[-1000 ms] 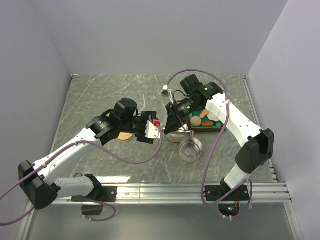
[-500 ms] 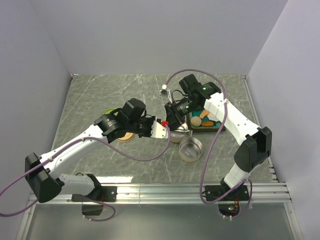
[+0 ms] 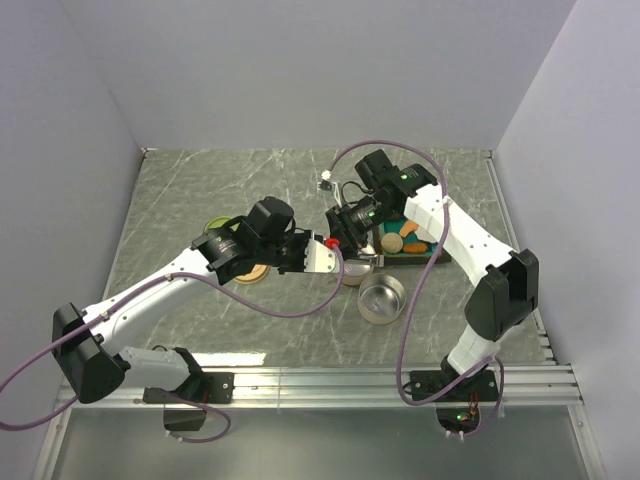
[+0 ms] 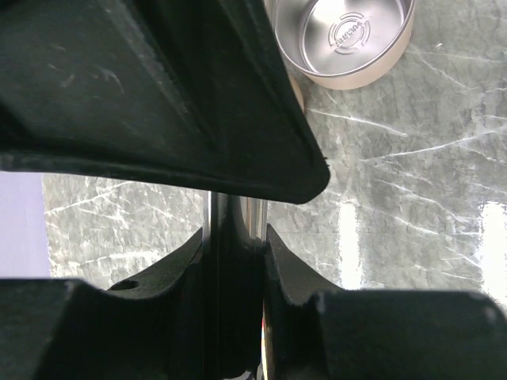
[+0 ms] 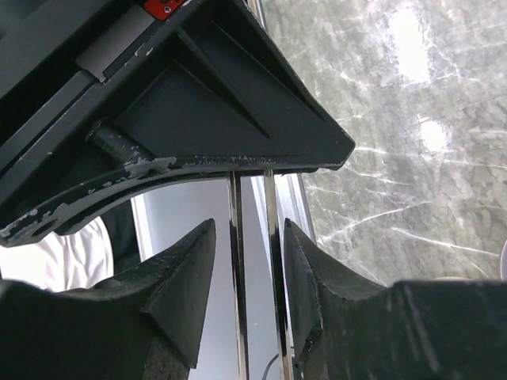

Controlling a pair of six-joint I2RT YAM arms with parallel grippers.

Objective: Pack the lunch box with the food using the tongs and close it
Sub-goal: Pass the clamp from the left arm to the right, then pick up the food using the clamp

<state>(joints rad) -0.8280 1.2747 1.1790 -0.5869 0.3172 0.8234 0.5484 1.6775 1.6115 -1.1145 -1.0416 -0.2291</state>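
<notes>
The left gripper is clenched on the tongs, holding their two thin silver arms between its fingers. The right gripper meets it tip to tip with its jaws parted. The tong arms run between its fingers with a sliver of gap on each side. An open round tin sits near the left gripper, to its right. The food lies on a teal tray just right of the right gripper.

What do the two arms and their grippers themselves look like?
Both the left arm and right arm have white links and black joints. A purple cable loops along each. The jaws are black and wedge-shaped; the left gripper carries a red tab, the right arm green lights.
</notes>
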